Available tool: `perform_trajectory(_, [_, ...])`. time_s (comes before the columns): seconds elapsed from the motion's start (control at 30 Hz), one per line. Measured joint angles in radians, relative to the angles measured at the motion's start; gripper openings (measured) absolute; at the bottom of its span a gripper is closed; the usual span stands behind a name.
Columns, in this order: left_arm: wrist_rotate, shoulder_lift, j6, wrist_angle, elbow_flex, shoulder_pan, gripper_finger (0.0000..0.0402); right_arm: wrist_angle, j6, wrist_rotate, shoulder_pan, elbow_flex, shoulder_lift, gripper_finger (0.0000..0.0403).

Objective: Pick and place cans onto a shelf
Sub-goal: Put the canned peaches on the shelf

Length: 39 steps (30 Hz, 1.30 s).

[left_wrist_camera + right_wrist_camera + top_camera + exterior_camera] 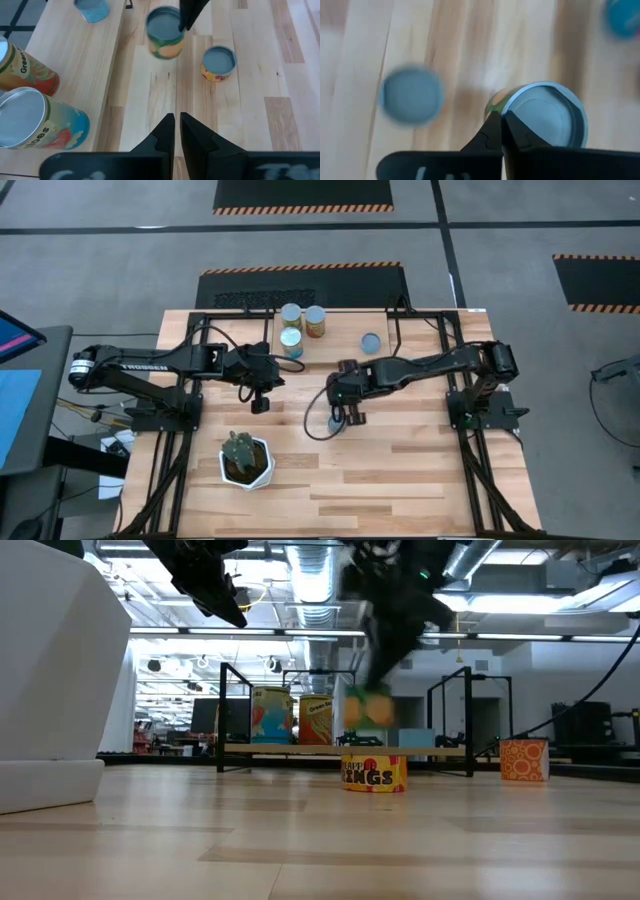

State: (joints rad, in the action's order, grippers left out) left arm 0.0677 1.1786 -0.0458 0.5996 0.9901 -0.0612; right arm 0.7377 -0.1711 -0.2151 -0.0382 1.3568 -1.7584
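**Status: four cans shelved, one in the air, at least one waiting**

**Progress.** Three cans [303, 326] stand together at one end of the shelf [430, 750]. A blue-topped can [371, 341] stands apart from them, farther along. It rests on the shelf too.

The right pincer [501, 122] is clamped on the rim of a green-and-orange can [365, 705]. This can hangs clear of the table, in front of the shelf and not yet over it.

A yellow can [375, 772] sits on the table in front of the shelf, almost beneath the lifted one.

The left pincer [176, 120] hangs in front of the shelved cans, fingers together and empty.

Judged remaining: set down the carried can, then fetch the yellow one.

**Legible text.**
- Yellow can: "INGS", with the start of the word cut off.
- One shelved can: "Green".
- Its neighbour: "oes", the end of a word.
- Left arm: "TROSSEN".
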Motion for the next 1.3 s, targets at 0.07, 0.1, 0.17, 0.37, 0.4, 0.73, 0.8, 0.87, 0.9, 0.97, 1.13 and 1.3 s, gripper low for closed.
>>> perform_trajectory(0.07, [0.0, 0.0, -0.006, 0.002, 0.0, 0.0, 0.0018, -0.008, -0.033, -0.008, 0.021, 0.036, 0.0, 0.0005])
perform_trajectory(0.1, [0.0, 0.0, -0.009, 0.005, 0.0, 0.0, 0.0018, -0.002, -0.049, -0.007, 0.036, 0.053, -0.001, 0.0005])
perform_trajectory(0.17, [0.0, 0.0, -0.01, 0.013, 0.0, 0.0, 0.0018, 0.006, -0.088, -0.006, 0.077, 0.079, 0.0, 0.0005])
perform_trajectory(0.37, [0.001, 0.0, -0.013, 0.018, 0.0, 0.0, 0.0018, -0.004, -0.182, 0.096, 0.247, 0.082, -0.001, 0.0005])
perform_trajectory(0.4, [0.001, 0.0, -0.013, 0.018, 0.0, 0.0, 0.0018, -0.008, -0.194, 0.12, 0.278, 0.082, 0.0, 0.0005])
perform_trajectory(0.73, [0.077, 0.0, -0.041, 0.017, 0.0, 0.0, 0.0018, -0.103, -0.335, 0.303, 0.509, 0.079, -0.017, 0.0006])
perform_trajectory(0.8, [0.079, 0.0, -0.041, 0.016, 0.0, 0.0, 0.0018, -0.146, -0.342, 0.321, 0.536, 0.082, -0.037, 0.0004])
perform_trajectory(0.87, [0.079, 0.0, -0.041, 0.015, 0.0, 0.0, 0.0018, -0.148, -0.351, 0.332, 0.559, 0.076, -0.054, 0.0005])
perform_trajectory(0.9, [0.079, 0.0, -0.04, 0.015, 0.0, 0.0, 0.0018, -0.147, -0.355, 0.336, 0.569, 0.074, -0.061, 0.0006])
perform_trajectory(0.97, [0.079, 0.0, -0.04, 0.015, 0.0, 0.0, 0.0018, -0.206, -0.359, 0.339, 0.574, 0.081, -0.078, 0.0009])
perform_trajectory(1.13, [0.079, 0.0, -0.039, 0.015, 0.0, 0.0, 0.0018, -0.211, -0.364, 0.349, 0.589, 0.08, -0.101, 0.0006])
perform_trajectory(1.3, [0.079, 0.0, -0.039, 0.015, 0.0, 0.0, 0.0018, -0.207, -0.362, 0.348, 0.603, 0.08, -0.113, 0.0012])
